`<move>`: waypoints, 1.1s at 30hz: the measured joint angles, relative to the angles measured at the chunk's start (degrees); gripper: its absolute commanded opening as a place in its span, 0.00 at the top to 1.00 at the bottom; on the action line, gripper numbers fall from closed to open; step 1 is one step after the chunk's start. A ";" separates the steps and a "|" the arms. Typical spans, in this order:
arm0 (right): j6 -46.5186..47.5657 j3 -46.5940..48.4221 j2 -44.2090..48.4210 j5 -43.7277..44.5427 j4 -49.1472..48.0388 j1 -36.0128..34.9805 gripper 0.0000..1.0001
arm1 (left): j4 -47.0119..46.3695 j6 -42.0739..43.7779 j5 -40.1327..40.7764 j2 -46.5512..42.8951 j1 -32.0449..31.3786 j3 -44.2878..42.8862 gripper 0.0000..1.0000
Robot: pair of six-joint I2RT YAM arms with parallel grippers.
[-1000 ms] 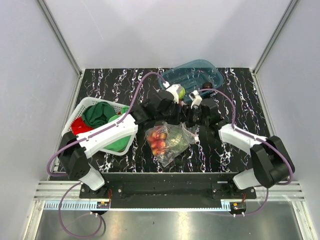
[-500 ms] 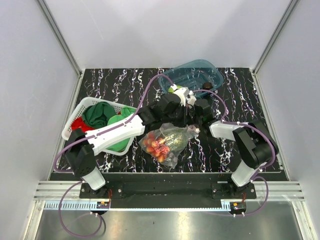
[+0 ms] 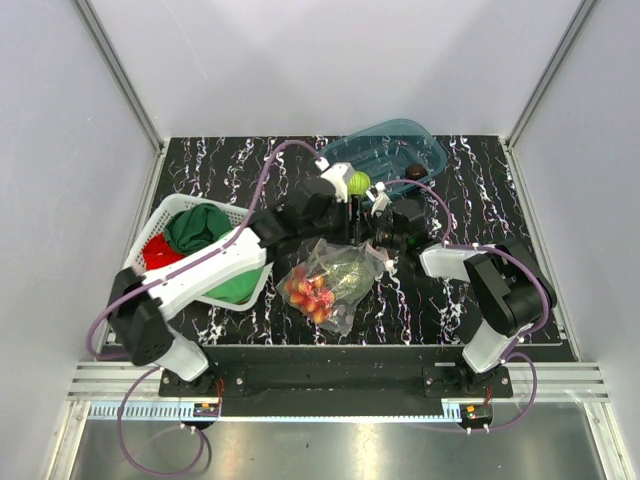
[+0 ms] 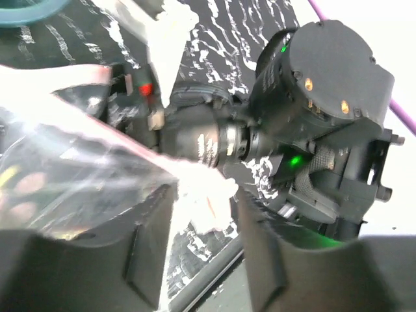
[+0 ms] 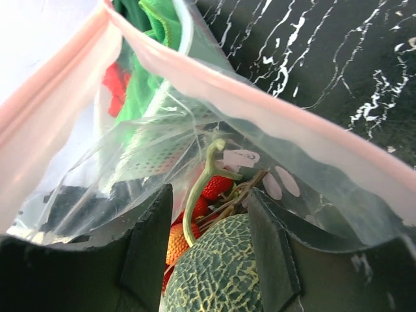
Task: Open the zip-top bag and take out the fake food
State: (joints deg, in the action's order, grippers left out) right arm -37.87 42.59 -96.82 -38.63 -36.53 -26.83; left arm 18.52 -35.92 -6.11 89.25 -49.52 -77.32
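Note:
The clear zip-top bag (image 3: 330, 282) lies mid-table holding a netted melon (image 3: 347, 276) and red strawberries (image 3: 307, 292). My left gripper (image 3: 356, 228) hovers at the bag's far top edge. In the left wrist view it (image 4: 208, 214) is open, with a white corner of the bag (image 4: 205, 195) between its fingers. My right gripper (image 3: 384, 254) is at the bag's mouth. In the right wrist view it (image 5: 208, 214) is open inside the pink-edged opening (image 5: 260, 110), its fingers on either side of the melon (image 5: 214, 273), with strawberries (image 5: 214, 185) beyond.
A white basket (image 3: 165, 222) with green and red cloth stands at the left. A blue tray (image 3: 430, 150) at the back holds a green fruit (image 3: 358, 183) and a dark item (image 3: 413, 170). The two wrists are close together above the bag.
The right arm folded in and kept its gripper at the bag's mouth. The left gripper opened. The bag shifted slightly left.

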 measured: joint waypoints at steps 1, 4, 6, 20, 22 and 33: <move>-0.07 0.00 -0.02 -0.24 -0.17 0.00 0.42 | 0.35 0.37 0.70 -1.60 0.04 0.96 0.41; -0.24 0.17 -0.70 -1.55 -0.90 0.02 0.42 | 2.01 1.03 3.17 -8.09 0.13 4.76 0.46; -0.46 0.42 -1.51 -1.79 -1.05 0.02 0.42 | 2.34 0.96 4.74 -13.11 0.76 8.04 0.56; -1.51 2.56 -3.82 -3.13 -1.16 0.22 0.45 | 2.01 0.13 9.64 -4.04 12.17 17.07 0.91; -1.62 2.84 -4.33 -3.13 -1.14 0.22 0.46 | 2.62 0.24 9.60 0.33 12.24 16.33 0.93; -1.68 4.09 -6.54 -2.64 -0.24 0.24 0.48 | -1.40 1.01 6.08 6.32 12.33 12.76 0.96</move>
State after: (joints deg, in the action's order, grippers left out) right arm -39.55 46.68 -103.35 -41.28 -36.77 -26.59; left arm 17.12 -34.92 -0.03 95.57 -37.19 -64.55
